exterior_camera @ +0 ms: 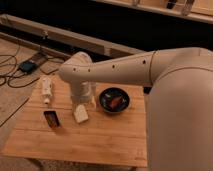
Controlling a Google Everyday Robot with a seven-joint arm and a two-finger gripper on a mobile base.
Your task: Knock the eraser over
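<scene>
The eraser [52, 119] is a small dark block with a reddish-orange face. It stands upright near the front left of the wooden table [100, 140]. My arm reaches in from the right and bends down over the table's middle. The gripper [84, 102] hangs below the wrist, well above and just behind the cream-white block [80, 114]. It is to the right of the eraser and apart from it.
A white bottle-like object [46, 90] lies at the table's back left. A black bowl [114, 100] with something reddish in it sits right of the gripper. Cables and a dark box [27, 66] lie on the floor to the left.
</scene>
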